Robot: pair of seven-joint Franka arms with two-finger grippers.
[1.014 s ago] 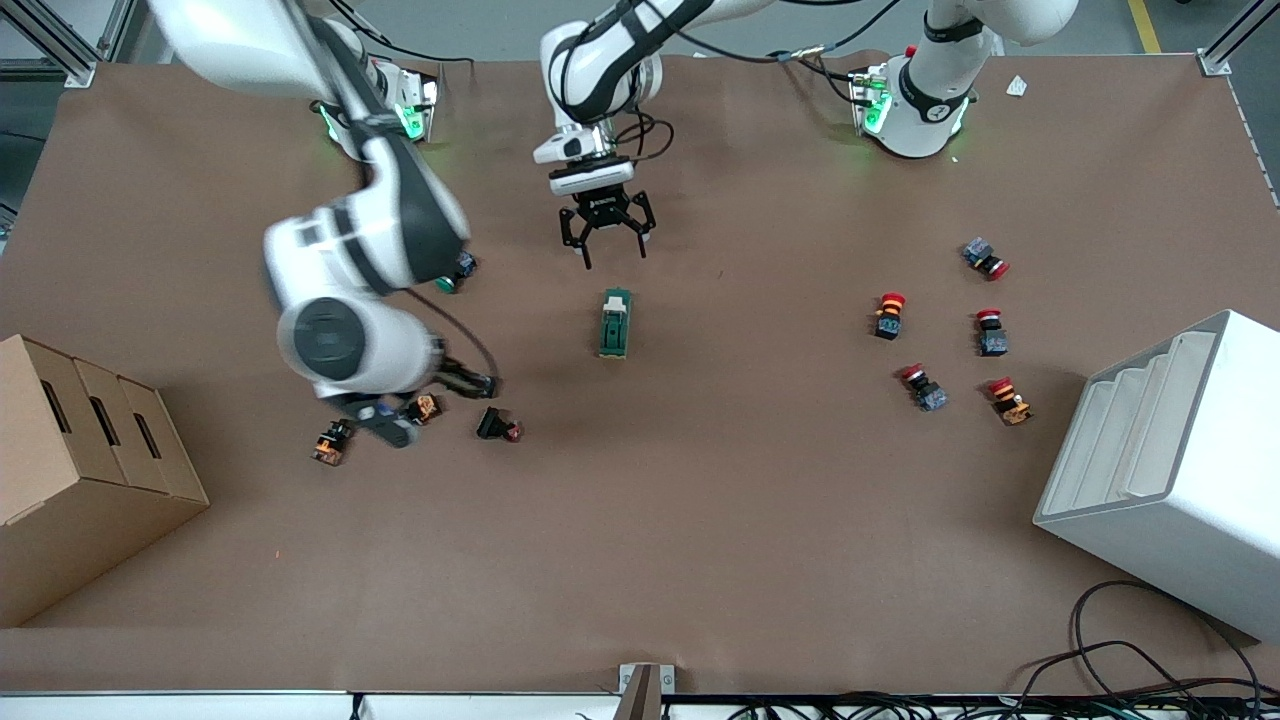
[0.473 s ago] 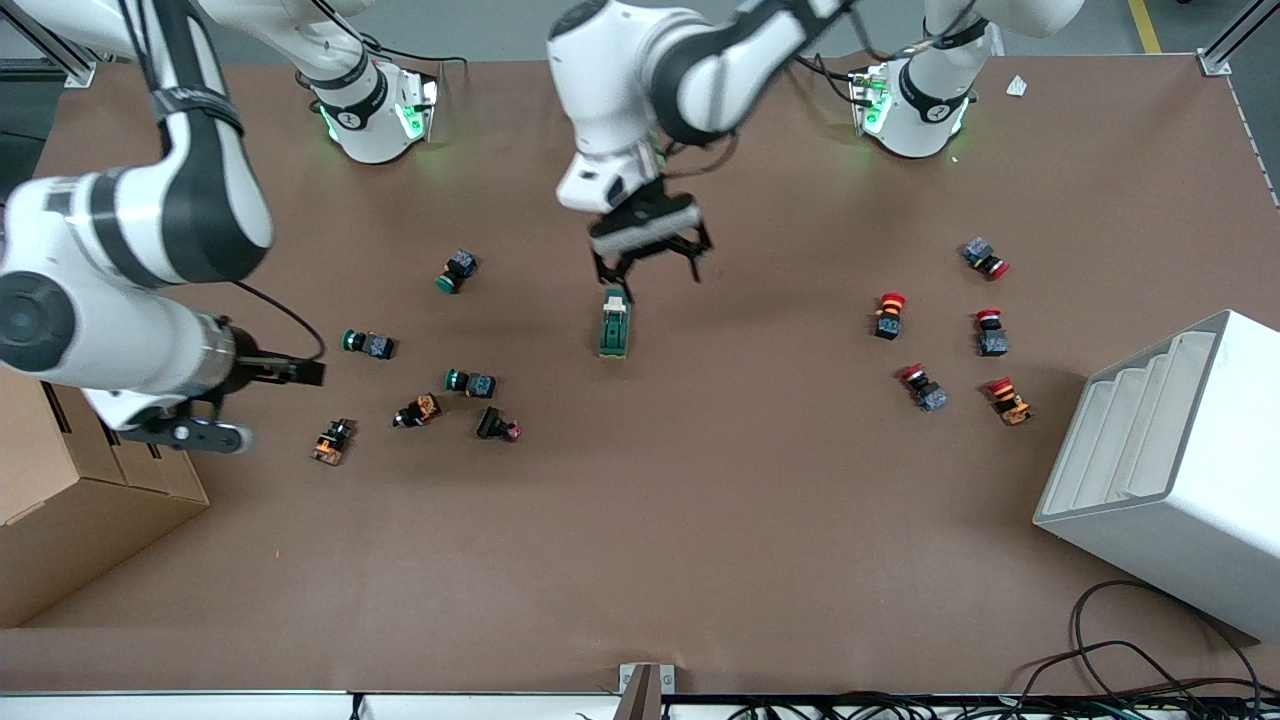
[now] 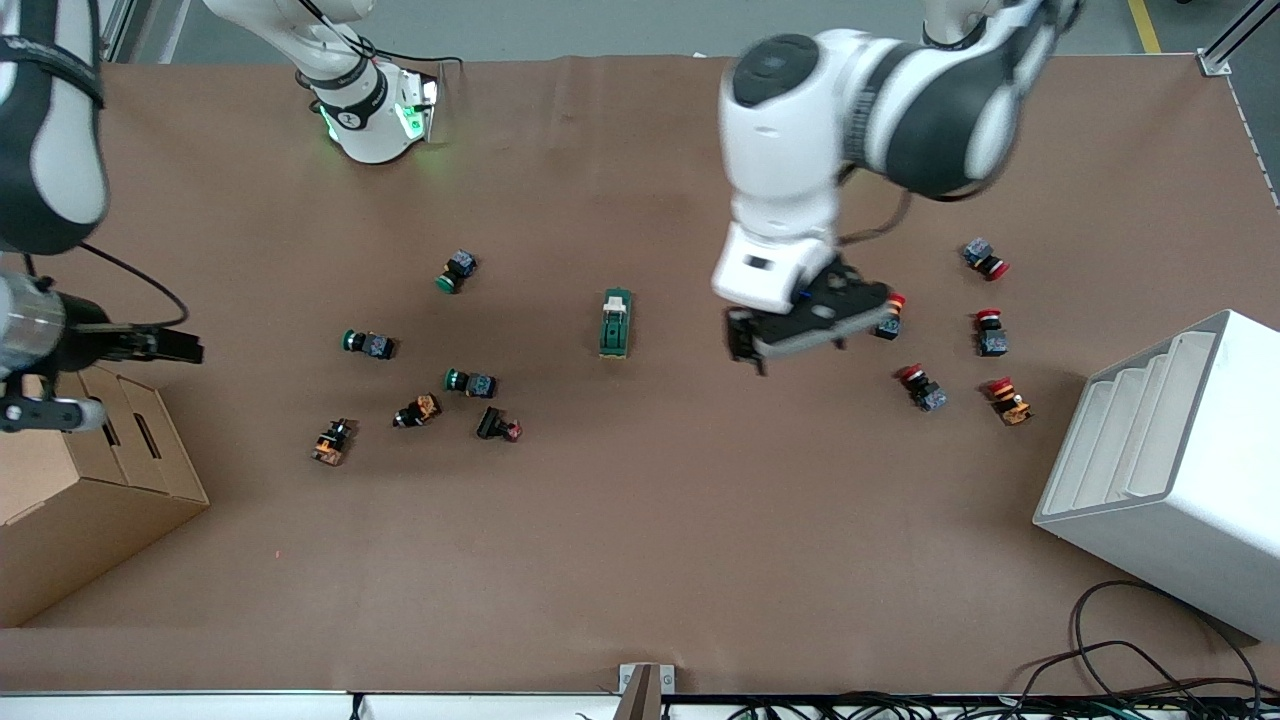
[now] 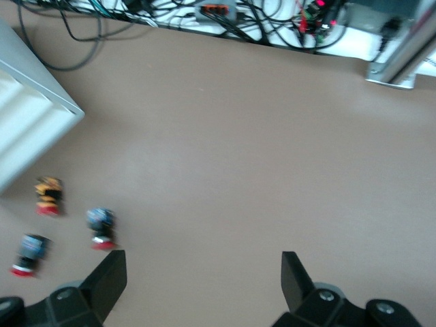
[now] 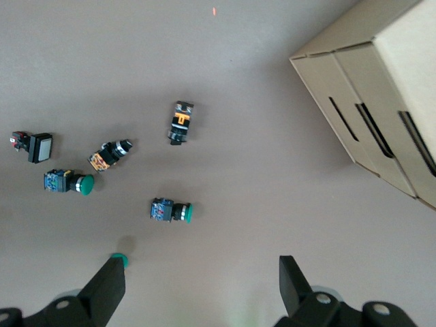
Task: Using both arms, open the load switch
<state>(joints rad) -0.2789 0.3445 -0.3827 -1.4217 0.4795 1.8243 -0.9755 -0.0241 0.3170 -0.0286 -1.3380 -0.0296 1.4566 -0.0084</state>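
Load switch (image 3: 614, 323) lies flat on the table's brown mat, mid-table, nothing touching it. Its long axis runs toward/away from the front cam, w/ the cream lever end on the end farther from that cam.

Left gripper (image 3: 805, 328) is up in the air, over bare mat beside the switch toward the left arm's end of the table, close to a red-capped button (image 3: 889, 314). Fingers spread apart, nothing between them; the left wrist view shows both tips (image 4: 109, 276) wide over bare mat, switch not in that view.

Right gripper (image 3: 150, 346) hangs by the cardboard box (image 3: 90, 470), well apart from the switch toward the right arm's end, w/ the cluster of green and orange buttons (image 3: 470, 382) between the two. Its fingers (image 5: 109, 286) are also apart and empty.

Judgement: left gripper is much the nearer. Either arm must come in sideways across the switch's long axis; the short way across the body suits a pinch.
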